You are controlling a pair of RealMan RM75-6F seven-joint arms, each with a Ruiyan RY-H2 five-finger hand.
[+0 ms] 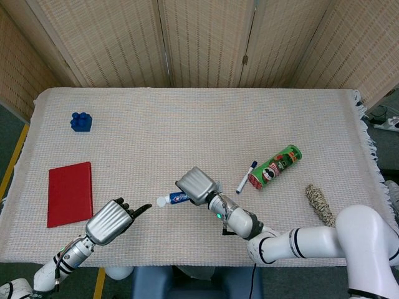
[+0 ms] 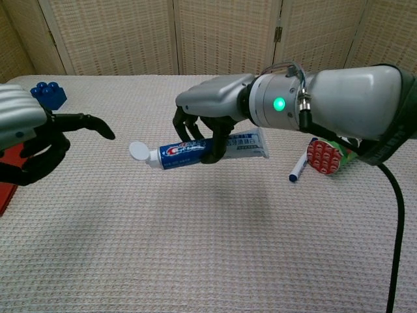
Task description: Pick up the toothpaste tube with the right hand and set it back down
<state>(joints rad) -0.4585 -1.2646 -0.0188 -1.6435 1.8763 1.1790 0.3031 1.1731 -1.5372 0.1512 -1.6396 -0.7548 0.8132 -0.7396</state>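
Observation:
My right hand [image 1: 197, 185] [image 2: 210, 116] grips the toothpaste tube [image 1: 174, 198] [image 2: 195, 150] around its middle and holds it in the air above the woven cloth. The tube is blue and white, lies almost level, and its white cap [image 2: 137, 151] points to the left. My left hand [image 1: 113, 221] [image 2: 32, 134] hovers over the cloth at the left, fingers apart and holding nothing, with one finger stretched toward the cap. A gap separates it from the tube.
A red book [image 1: 70, 192] lies at the left and a blue toy block [image 1: 81, 121] [image 2: 47, 94] at the far left. A blue marker [image 1: 245, 177] [image 2: 300, 167], a green chips can [image 1: 274, 166] and a rope bundle [image 1: 321, 204] lie to the right.

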